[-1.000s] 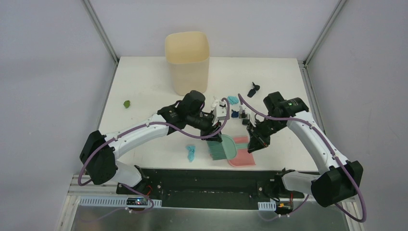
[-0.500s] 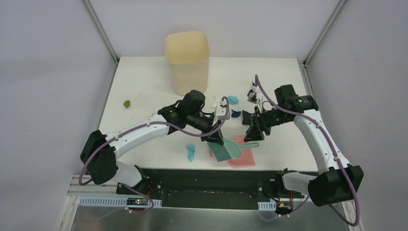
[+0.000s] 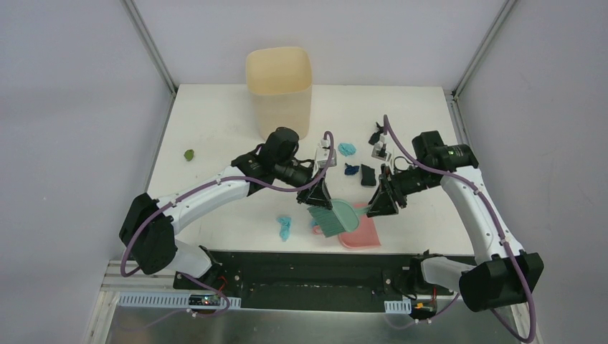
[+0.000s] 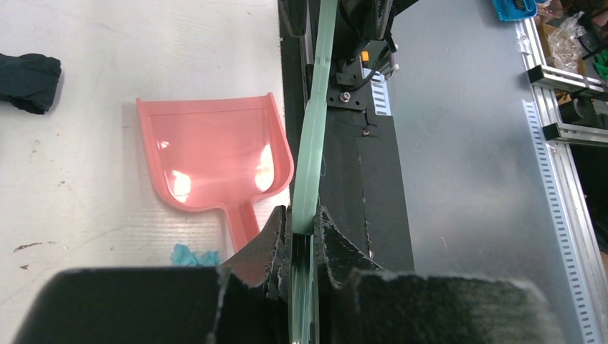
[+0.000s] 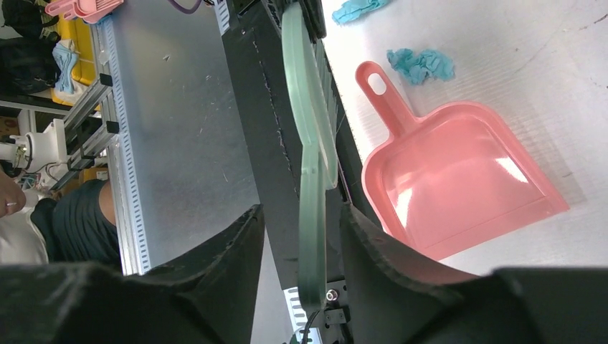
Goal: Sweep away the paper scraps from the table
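Scraps (image 3: pixel 285 228) lay on the worktop (image 3: pixel 215 136) near your left hand (image 3: pixel 320 199), pinching the brush (image 3: pixel 331 221); your right hand (image 3: pixel 380 203) straddled it, spread.

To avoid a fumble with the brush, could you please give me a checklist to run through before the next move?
1. left gripper clamped on the brush: ok.
2. right gripper clear of the brush handle: not ok, its open jaws straddle it.
3. dustpan flat on the table, empty: ok.
4. paper scraps cleared: not ok, several lie loose.
5. bin upright: ok.
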Action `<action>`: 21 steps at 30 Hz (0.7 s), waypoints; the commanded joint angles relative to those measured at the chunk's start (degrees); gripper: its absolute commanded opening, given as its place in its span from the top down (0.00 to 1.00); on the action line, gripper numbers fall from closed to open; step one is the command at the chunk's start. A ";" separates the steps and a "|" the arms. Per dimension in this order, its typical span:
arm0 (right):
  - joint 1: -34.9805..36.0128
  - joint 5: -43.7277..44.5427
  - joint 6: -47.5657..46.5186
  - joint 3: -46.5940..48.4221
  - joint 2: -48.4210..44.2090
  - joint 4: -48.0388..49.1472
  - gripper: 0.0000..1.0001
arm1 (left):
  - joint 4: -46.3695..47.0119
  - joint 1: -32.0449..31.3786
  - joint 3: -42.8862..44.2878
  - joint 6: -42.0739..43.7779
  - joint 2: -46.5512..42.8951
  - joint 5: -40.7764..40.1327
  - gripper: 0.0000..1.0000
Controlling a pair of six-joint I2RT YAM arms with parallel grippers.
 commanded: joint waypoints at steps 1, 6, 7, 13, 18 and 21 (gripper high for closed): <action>-0.25 -2.67 -1.50 0.04 -2.95 -0.14 0.58 | 2.20 0.26 1.03 -0.63 0.18 2.85 1.00; -0.32 -3.03 -0.35 0.10 -3.06 0.53 0.68 | 2.41 0.27 0.96 -0.95 -0.01 2.70 1.00; -0.23 -2.88 -0.23 0.07 -2.95 0.63 0.68 | 2.37 0.26 1.01 -1.06 -0.02 2.74 1.00; -0.21 -2.64 0.50 -1.44 -3.65 1.81 0.68 | 5.75 1.08 0.18 -2.87 -0.66 4.25 1.00; -0.26 -2.89 1.29 -1.50 -3.37 2.51 0.80 | 5.65 1.14 0.31 -2.88 -0.51 4.47 1.00; -0.31 -3.01 1.32 -1.44 -3.50 2.50 0.80 | 5.37 1.14 0.38 -2.93 -0.38 4.43 1.00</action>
